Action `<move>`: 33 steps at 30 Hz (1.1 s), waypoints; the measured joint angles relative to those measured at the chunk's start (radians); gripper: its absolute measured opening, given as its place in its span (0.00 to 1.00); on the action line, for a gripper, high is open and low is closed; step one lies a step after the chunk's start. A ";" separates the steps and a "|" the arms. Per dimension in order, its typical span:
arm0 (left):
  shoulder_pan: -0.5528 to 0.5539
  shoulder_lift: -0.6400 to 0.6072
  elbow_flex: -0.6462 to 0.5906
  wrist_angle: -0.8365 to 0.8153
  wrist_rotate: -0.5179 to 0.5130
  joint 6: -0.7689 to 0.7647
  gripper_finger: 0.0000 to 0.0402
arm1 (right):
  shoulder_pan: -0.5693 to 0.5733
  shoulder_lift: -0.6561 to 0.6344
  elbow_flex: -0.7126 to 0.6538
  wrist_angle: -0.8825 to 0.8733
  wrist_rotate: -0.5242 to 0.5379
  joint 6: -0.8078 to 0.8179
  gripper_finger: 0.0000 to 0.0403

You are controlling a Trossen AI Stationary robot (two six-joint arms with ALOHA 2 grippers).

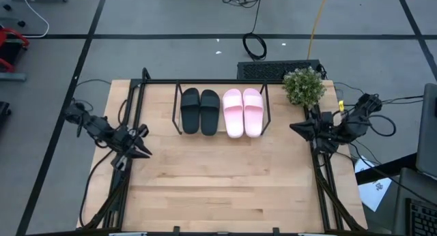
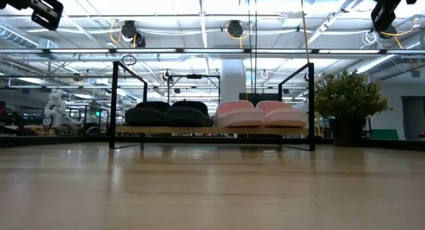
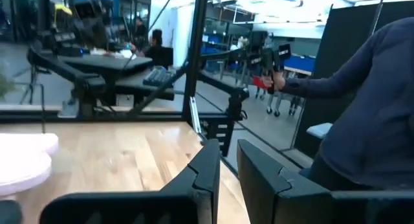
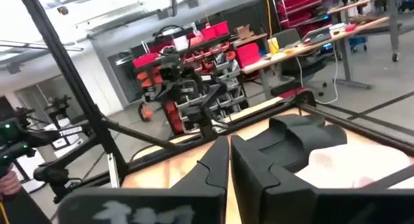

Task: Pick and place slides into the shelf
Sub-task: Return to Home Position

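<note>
A black pair of slides (image 1: 199,111) and a pale pink pair (image 1: 243,112) lie side by side, soles down, on the wooden board of the shelf (image 2: 212,130) at the table's far middle. My left gripper (image 1: 143,149) hovers above the table's left side, level, its fingers a narrow gap apart with nothing between them (image 3: 226,153). My right gripper (image 1: 295,128) hovers near the right edge beside the shelf, shut and empty (image 4: 228,149). The right wrist view shows a black slide (image 4: 304,136) and a pink one (image 4: 356,162) beyond its fingers.
A potted plant (image 1: 304,86) stands at the far right corner, behind my right arm. Black frame rails (image 1: 133,99) run along both table sides. Bare wood (image 1: 225,181) fills the near half. A person's dark sleeve (image 3: 369,107) shows beyond the table in the left wrist view.
</note>
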 joint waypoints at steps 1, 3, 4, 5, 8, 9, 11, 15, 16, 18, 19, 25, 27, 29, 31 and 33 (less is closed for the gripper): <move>-0.002 -0.024 0.000 -0.021 -0.002 0.012 0.13 | 0.000 -0.003 -0.011 0.004 -0.001 0.004 0.02; -0.006 -0.037 0.002 -0.050 -0.022 0.006 0.13 | 0.000 -0.012 -0.044 0.029 0.001 0.019 0.02; -0.007 -0.034 0.005 -0.075 -0.030 -0.004 0.13 | 0.000 -0.018 -0.070 0.058 0.000 0.020 0.02; -0.010 -0.034 0.011 -0.097 -0.030 -0.014 0.13 | 0.000 -0.023 -0.100 0.098 0.000 0.018 0.02; -0.022 -0.036 0.016 -0.098 -0.031 -0.015 0.13 | 0.000 -0.053 -0.212 0.242 -0.024 -0.004 0.02; -0.026 -0.037 0.016 -0.099 -0.030 -0.008 0.13 | 0.000 -0.068 -0.251 0.300 -0.042 -0.018 0.02; -0.033 -0.037 0.016 -0.093 -0.026 -0.002 0.13 | 0.000 -0.100 -0.319 0.408 -0.081 -0.035 0.02; -0.045 -0.037 0.016 -0.098 -0.024 -0.007 0.13 | 0.000 -0.176 -0.422 0.485 -0.217 0.012 0.02; -0.047 -0.037 0.016 -0.098 -0.024 -0.003 0.13 | 0.000 -0.187 -0.439 0.508 -0.240 0.032 0.02; -0.049 -0.037 0.016 -0.100 -0.024 0.000 0.13 | 0.000 -0.185 -0.453 0.512 -0.245 0.069 0.02; -0.049 -0.037 0.016 -0.100 -0.028 0.001 0.13 | 0.000 -0.184 -0.457 0.491 -0.242 0.075 0.02; -0.049 -0.036 0.016 -0.098 -0.049 -0.001 0.13 | 0.000 -0.186 -0.441 0.510 -0.234 0.002 0.02; -0.048 -0.036 0.016 -0.095 -0.049 -0.001 0.13 | 0.000 -0.186 -0.426 0.505 -0.234 -0.025 0.02; -0.048 -0.036 0.016 -0.092 -0.049 -0.014 0.13 | 0.000 -0.186 -0.419 0.481 -0.229 -0.036 0.02; -0.048 -0.036 0.016 -0.095 -0.050 -0.017 0.13 | 0.000 -0.186 -0.415 0.438 -0.203 -0.014 0.02; -0.044 -0.036 0.016 -0.093 -0.051 -0.016 0.13 | -0.001 -0.185 -0.414 0.380 -0.179 0.035 0.02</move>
